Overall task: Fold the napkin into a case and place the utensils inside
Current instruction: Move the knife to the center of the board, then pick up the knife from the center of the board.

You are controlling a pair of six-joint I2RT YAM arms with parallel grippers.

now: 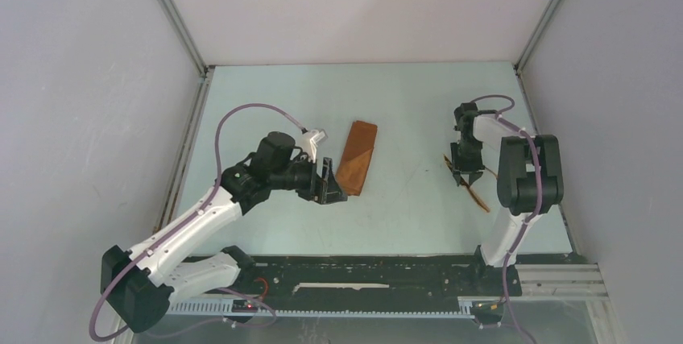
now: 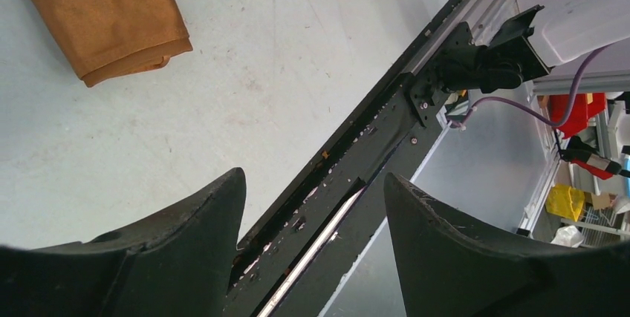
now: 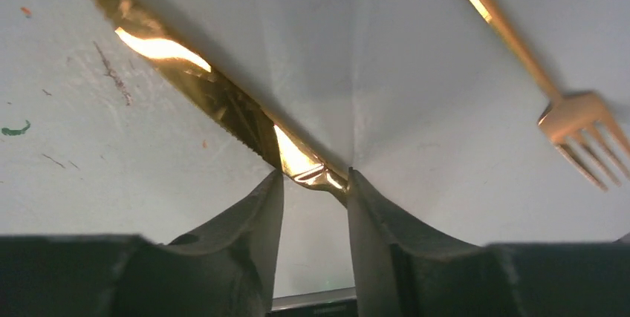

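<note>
knife (image 3: 215, 98) being straddled by half-closed right gripper (image 3: 313, 176), hold cannot be told | case (image 1: 358, 159) being found well left of knife; left arm nearer

Pale green table (image 1: 403, 118); plain grey walls (image 1: 354, 6); aluminium corner struts (image 1: 173, 14).

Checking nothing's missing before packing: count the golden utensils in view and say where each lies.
2. The knife lies on the table, straddled by the right gripper; the fork lies beside it, apart and untouched. No others show, though the right arm covers some table.
</note>
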